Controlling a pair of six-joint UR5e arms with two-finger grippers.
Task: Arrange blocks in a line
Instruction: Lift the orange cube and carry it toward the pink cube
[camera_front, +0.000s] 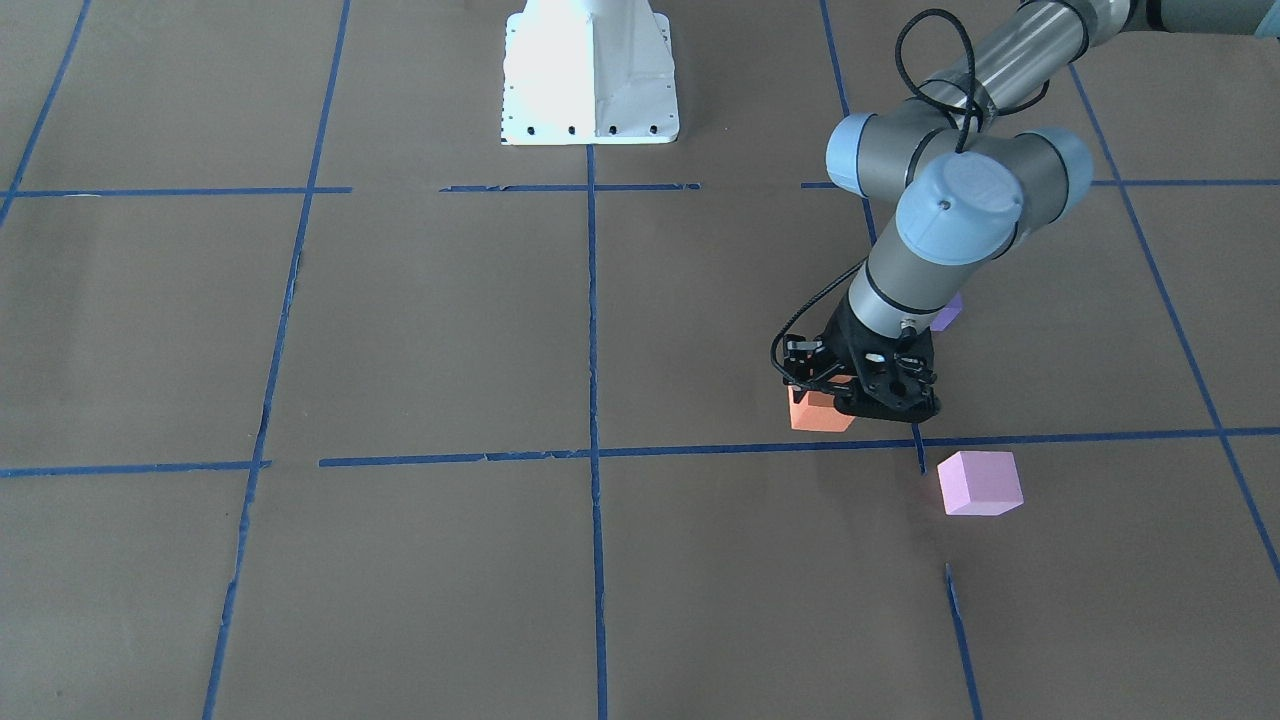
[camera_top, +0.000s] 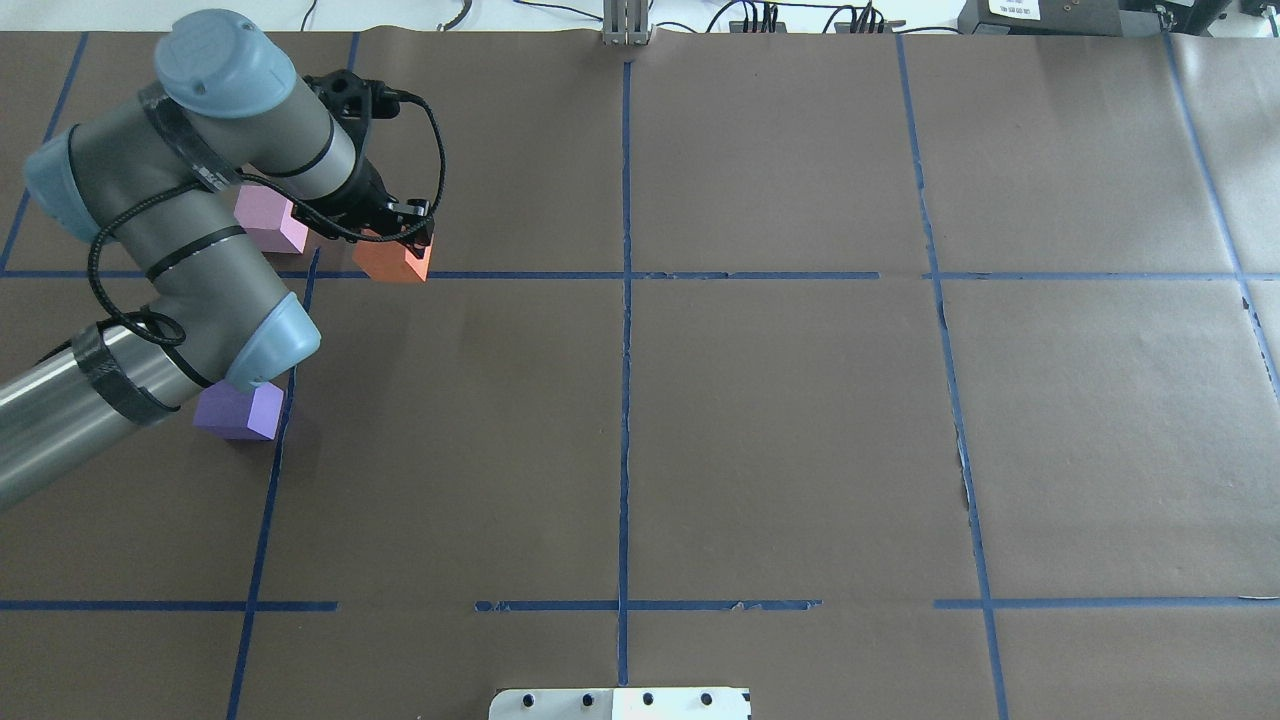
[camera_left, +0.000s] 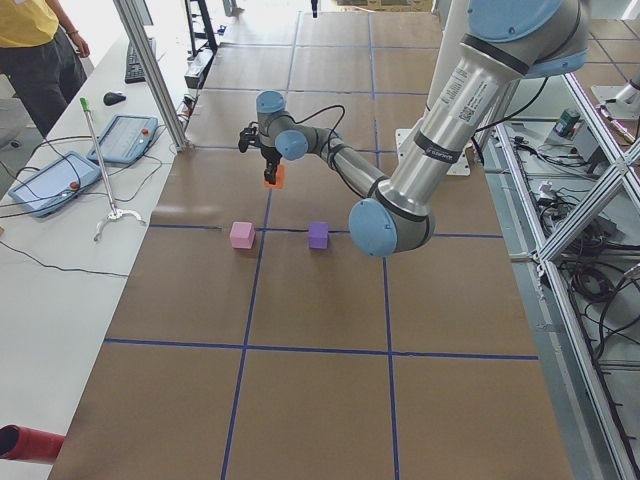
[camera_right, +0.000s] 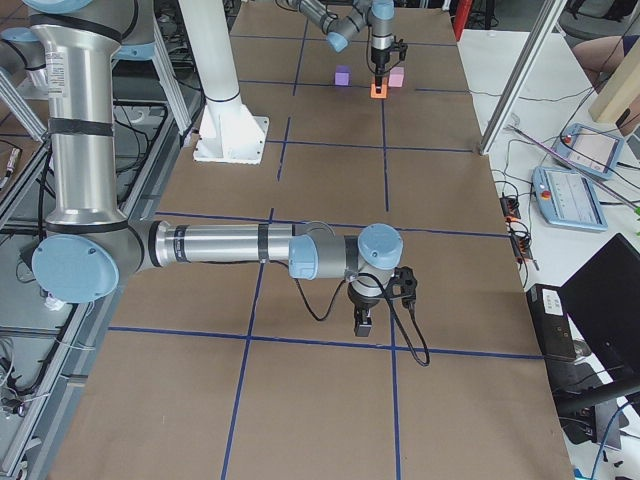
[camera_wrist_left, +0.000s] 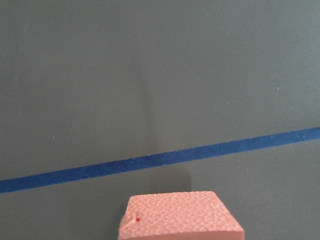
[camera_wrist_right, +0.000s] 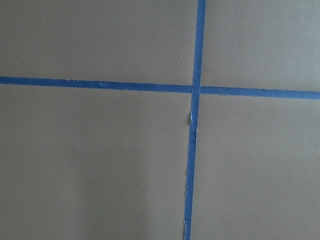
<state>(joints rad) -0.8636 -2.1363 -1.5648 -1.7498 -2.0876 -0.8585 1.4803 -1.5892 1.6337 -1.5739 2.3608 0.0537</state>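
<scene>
My left gripper (camera_top: 398, 238) is shut on the orange block (camera_top: 392, 260) and holds it just over a blue tape line; the block fills the bottom of the left wrist view (camera_wrist_left: 180, 220). The pale pink block (camera_top: 268, 220) lies beside it, partly behind the arm. The violet-blue block (camera_top: 238, 410) lies nearer the robot, half under the left elbow. In the front view the gripper (camera_front: 842, 400) and orange block (camera_front: 818, 412) are left of the violet-blue block (camera_front: 947, 312) and the pink block (camera_front: 980, 483). My right gripper (camera_right: 362, 322) shows clearly only in the right side view, low over the table; I cannot tell if it is open.
Brown paper with a blue tape grid (camera_top: 625, 400) covers the table. The white robot base plate (camera_front: 590, 80) stands at the robot's edge. A side bench with tablets (camera_left: 60, 175) and a person (camera_left: 35, 50) lies beyond the far edge.
</scene>
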